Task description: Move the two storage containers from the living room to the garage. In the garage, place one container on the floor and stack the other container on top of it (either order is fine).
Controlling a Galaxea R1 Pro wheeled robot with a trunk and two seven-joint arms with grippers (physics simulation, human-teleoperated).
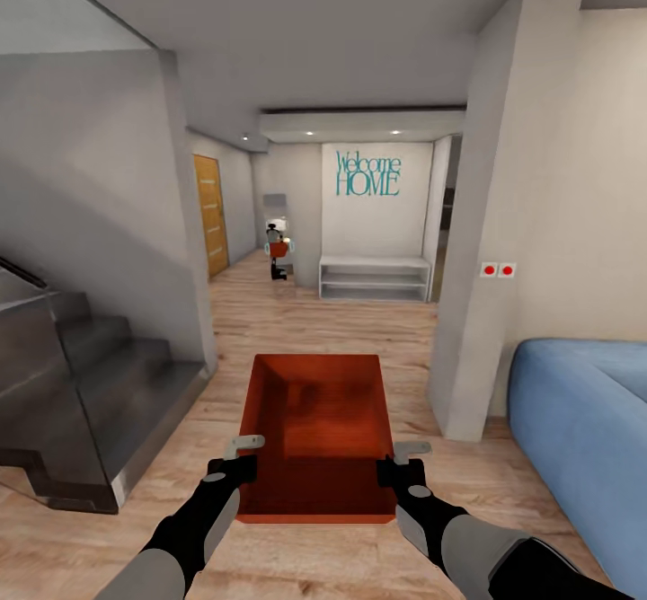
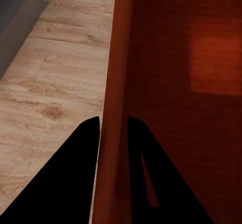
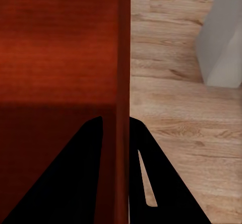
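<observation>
An orange-red storage container (image 1: 314,420) is held level in front of me above the light wood-plank floor (image 1: 314,317). My left gripper (image 1: 239,462) is shut on its left wall and my right gripper (image 1: 401,463) is shut on its right wall. In the left wrist view the thin red wall (image 2: 114,93) runs between the two black fingers of the left gripper (image 2: 113,129). The right wrist view shows the same on the other side, with the wall (image 3: 122,58) pinched by the right gripper (image 3: 116,127). I cannot tell whether a second tray lies nested inside.
A dark staircase (image 1: 90,384) rises at the left. A white pillar (image 1: 476,313) and a blue sofa (image 1: 584,438) stand at the right. Ahead, the hallway leads to a white shelf bench (image 1: 375,278), a wooden door (image 1: 211,214) and a small red-and-black object (image 1: 279,251).
</observation>
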